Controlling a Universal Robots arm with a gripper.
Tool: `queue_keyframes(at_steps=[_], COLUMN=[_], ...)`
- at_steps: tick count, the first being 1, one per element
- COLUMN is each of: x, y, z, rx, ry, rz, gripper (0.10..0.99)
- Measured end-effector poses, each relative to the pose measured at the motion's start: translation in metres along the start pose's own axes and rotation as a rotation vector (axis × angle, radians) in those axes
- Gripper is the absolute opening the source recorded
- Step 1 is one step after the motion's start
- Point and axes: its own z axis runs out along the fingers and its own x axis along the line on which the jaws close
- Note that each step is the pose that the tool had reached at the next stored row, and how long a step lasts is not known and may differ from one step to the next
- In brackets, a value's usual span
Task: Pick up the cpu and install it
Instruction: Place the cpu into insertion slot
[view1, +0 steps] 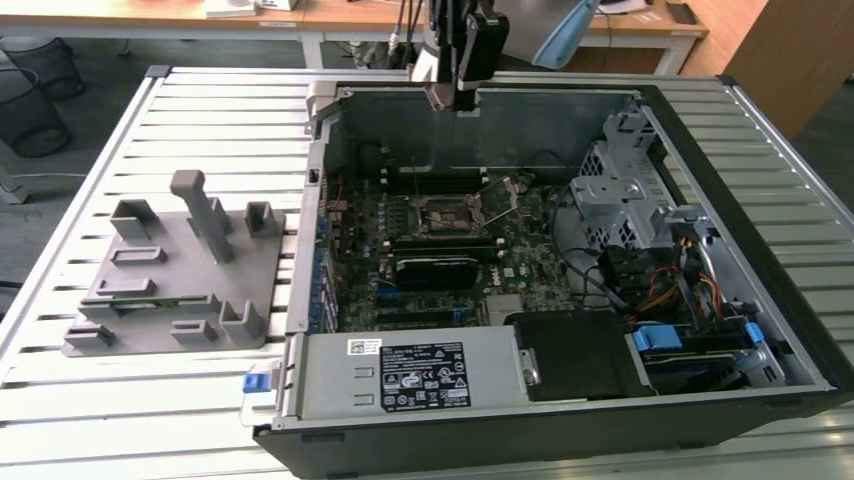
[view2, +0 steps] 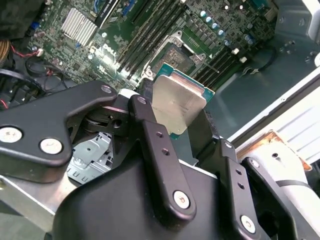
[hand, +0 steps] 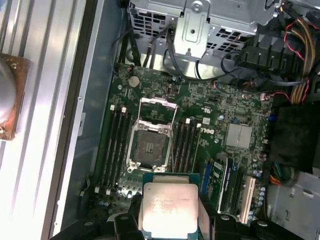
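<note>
The gripper (view1: 455, 100), fingers clamped on the cpu (hand: 169, 210), holds it flat above the open computer case (view1: 561, 125), whose motherboard socket (hand: 149, 145) lies uncovered to receive it.

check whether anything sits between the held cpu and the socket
Nothing visible does. The gripper holds the cpu above the motherboard, and the socket below lies bare with its metal frame flipped open.
</note>
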Motion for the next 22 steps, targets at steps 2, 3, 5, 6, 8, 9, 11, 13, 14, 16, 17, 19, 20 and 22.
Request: queue_keyframes(at_steps=[2,3,5,6,8,9,11,13,14,16,17,19,20,22], x=[0.0,0.0001,0.0001,0.0001,0.0001,0.0002,0.0002,0.0003,0.0004,0.0005,0.0005,0.0006,0.0007,0.0007], y=[0.0,0.0,-0.0001,-0.0001,-0.0001,-0.0001,-0.0001,-0.0002,-0.0002,-0.0002,-0.0002,-0.0001,-0.0001,0.0], z=[0.0008,0.0011,0.0017,0.0021,0.003,0.0037,0.0053,0.0069,0.0078,0.0101,0.0109,0.0129,0.0142,0.0169], rx=[0.001,0.001,0.001,0.001,-0.004,-0.008,-0.012,-0.014,-0.014,-0.016,-0.016,-0.018,-0.018,-0.019], ry=[0.0,0.0,0.0,0.0,-0.001,-0.0015,-0.0021,0.0046,0.0102,0.0201,0.0263,0.0391,0.043,0.0504], rz=[0.025,0.037,0.056,0.064,0.073,0.078,0.087,0.09,0.09,0.09,0.09,0.09,0.091,0.091], gripper=[0.525,0.525,0.525,0.525,0.525,0.525,0.525,0.525,0.525,0.525,0.525,0.525,0.525,0.525])
